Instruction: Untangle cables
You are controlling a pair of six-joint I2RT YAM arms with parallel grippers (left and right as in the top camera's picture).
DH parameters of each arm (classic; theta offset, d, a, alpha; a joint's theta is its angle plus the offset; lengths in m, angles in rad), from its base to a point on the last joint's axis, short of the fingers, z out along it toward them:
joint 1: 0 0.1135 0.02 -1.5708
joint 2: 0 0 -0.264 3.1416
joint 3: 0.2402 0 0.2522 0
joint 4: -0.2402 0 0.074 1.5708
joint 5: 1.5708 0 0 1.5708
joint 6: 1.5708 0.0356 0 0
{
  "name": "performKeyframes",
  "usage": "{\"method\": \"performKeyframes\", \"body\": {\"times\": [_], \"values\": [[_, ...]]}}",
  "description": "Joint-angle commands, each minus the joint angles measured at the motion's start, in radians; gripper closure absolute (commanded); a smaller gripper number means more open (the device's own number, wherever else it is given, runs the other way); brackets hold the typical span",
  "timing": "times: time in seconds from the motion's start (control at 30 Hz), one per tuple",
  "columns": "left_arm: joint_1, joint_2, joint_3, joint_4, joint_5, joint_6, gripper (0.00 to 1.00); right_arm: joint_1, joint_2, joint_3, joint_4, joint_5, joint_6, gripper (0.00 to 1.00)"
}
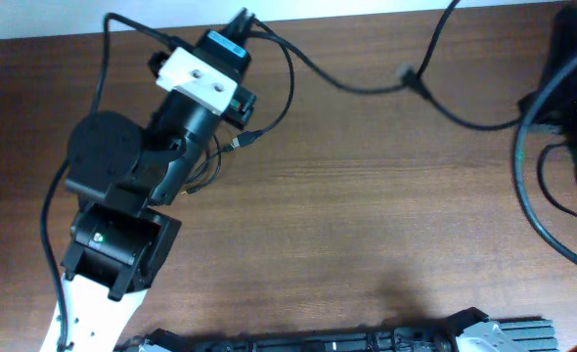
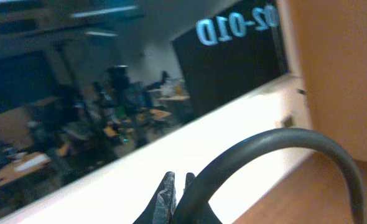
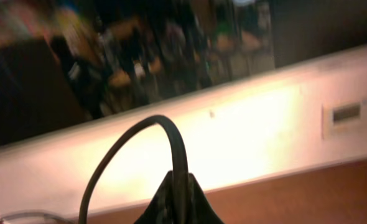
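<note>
Hovering over the far-left part of the table (image 1: 386, 225), the left arm leaves the cables (image 1: 232, 145) in plain view — they run across the far side of the table toward the right. The left gripper (image 2: 176, 186) has its fingers pressed together, holding a black cable; the right gripper (image 3: 178, 186) is pressed together too, and holding a black cable. Risk here — a blind reach could drag the whole bundle and tighten the knot instead of loosening it.

**Left wrist camera looks away from the table**

The left gripper (image 2: 177, 186) has its fingers pressed together at the bottom edge. A thick black wire (image 2: 277, 140) arches over them. Behind is a blurred room and a pale ledge (image 2: 140, 168).
</note>
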Motion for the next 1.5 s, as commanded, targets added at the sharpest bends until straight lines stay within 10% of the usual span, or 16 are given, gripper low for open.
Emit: {"method": "performKeyframes", "body": {"times": [0.0, 0.37, 0.47, 0.5, 1.47], "values": [[0.002, 0.037, 0.007, -0.021, 0.192, 0.010, 1.00, 0.002, 0.047, 0.008, -0.088, -0.023, -0.003, 0.96], [-0.079, 0.251, 0.007, -0.122, 0.405, -0.016, 0.96, 0.002, 0.173, 0.008, -0.232, -0.086, -0.003, 0.96], [-0.087, 0.301, 0.007, -0.170, 0.404, -0.015, 0.09, 0.002, 0.177, 0.008, -0.234, -0.085, -0.003, 0.96], [-0.087, 0.312, 0.007, -0.184, 0.404, -0.015, 0.01, 0.002, 0.177, 0.008, -0.238, -0.085, -0.003, 0.96], [-0.084, -0.023, 0.008, -0.586, -0.136, -0.153, 0.01, -0.008, 0.387, 0.008, -0.364, 0.024, -0.003, 0.96]]}}
